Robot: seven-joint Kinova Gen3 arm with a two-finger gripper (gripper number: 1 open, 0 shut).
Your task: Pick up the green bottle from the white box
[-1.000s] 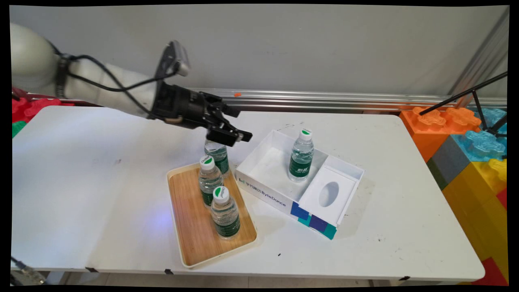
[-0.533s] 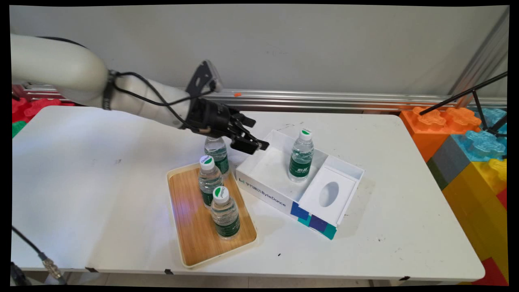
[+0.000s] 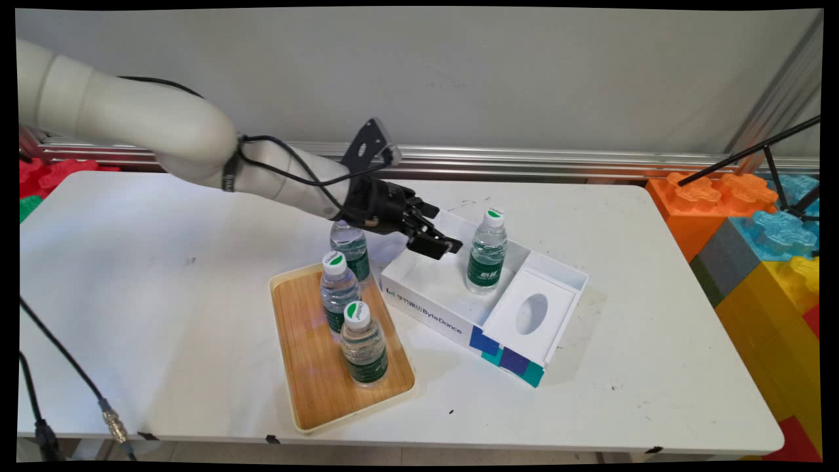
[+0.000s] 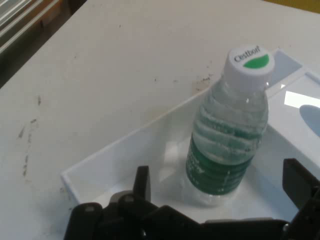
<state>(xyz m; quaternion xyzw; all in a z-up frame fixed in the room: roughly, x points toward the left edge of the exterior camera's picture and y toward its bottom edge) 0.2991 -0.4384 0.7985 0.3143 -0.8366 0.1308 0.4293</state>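
Note:
My black gripper (image 3: 438,244) hangs over the left compartment of a white box (image 3: 419,303) lettered ByteDance, just left of a clear water bottle (image 3: 487,252) with a green label and white cap that stands upright inside. It is open and holds nothing. In the hand view the bottle (image 4: 227,140) stands ahead of the gripper (image 4: 218,175), between the lines of the two spread fingers (image 4: 142,181), without touching them. The box's right compartment carries a white insert with an oval hole (image 3: 531,313).
A wooden tray (image 3: 314,373) left of the box holds three upright bottles of the same kind (image 3: 362,344), (image 3: 338,292), (image 3: 352,250). Large coloured blocks (image 3: 754,242) and a black tripod leg (image 3: 747,154) stand at the right. An aluminium rail (image 3: 557,157) runs along the back.
The gripper has travelled right and downward, from above the tray's far bottle to over the box's left compartment, close to the bottle there. Its fingers stay open.

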